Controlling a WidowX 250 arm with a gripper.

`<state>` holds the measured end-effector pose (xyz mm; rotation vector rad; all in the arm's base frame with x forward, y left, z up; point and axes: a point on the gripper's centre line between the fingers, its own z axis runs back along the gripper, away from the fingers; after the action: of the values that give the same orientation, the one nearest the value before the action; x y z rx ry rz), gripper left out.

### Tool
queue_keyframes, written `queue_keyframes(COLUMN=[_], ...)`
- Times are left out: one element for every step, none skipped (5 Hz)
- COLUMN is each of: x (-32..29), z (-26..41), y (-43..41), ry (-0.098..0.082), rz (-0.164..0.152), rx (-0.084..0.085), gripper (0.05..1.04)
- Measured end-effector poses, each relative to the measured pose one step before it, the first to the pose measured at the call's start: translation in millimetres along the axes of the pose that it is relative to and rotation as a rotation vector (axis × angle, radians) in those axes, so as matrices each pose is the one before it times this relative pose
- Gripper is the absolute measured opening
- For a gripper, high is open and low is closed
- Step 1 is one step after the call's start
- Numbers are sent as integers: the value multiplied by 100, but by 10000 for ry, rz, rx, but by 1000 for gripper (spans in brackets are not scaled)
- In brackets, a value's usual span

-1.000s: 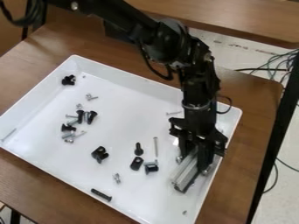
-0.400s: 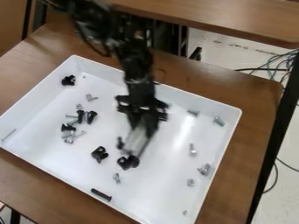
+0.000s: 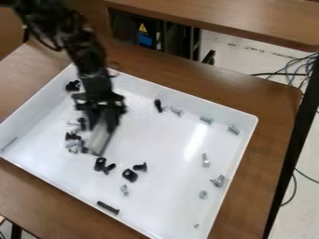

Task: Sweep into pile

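My gripper [image 3: 103, 122] hangs over the left half of the white tray [image 3: 187, 109], shut on a grey-white block-like sweeper [image 3: 98, 140] that is slanted down toward the tray floor. Just left of it lies a cluster of black and silver pieces, with a black piece [image 3: 72, 136] at its edge. Below the sweeper's lower end are a black bracket [image 3: 100, 163], another black bracket [image 3: 129, 175] and a black bolt [image 3: 140, 166]. Silver screws [image 3: 206, 160] lie scattered on the right side. A black piece [image 3: 158, 105] sits near the back wall. Part of the cluster is hidden behind the gripper.
The tray's raised walls surround the work area on a brown table [image 3: 277, 126]. A long black screw [image 3: 107, 207] lies near the front wall, and a black piece [image 3: 72, 86] in the back left corner. Cables [image 3: 289, 70] lie on the floor at the right.
The gripper and its sweeper have moved left across the tray. Black pieces near the middle have shifted, one now lies near the back wall, and screws at the right came into view.
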<state>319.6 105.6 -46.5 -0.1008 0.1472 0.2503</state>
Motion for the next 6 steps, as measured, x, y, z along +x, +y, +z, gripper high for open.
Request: queue_keyframes(x=[-443, -848, -643, -130, -234, -987], z=[784, 1711, 3144, 505, -3, -1130], y=[4714, 1032, -2929, -4631, -5590, -4890], ry=[56, -268, -739, -128, -122, 34], rz=[105, 156, -573, -1116, -1279, -568], rx=[210, 28, -191, -46, -39, -668], gripper=[356, 356, 356, 356, 356, 356])
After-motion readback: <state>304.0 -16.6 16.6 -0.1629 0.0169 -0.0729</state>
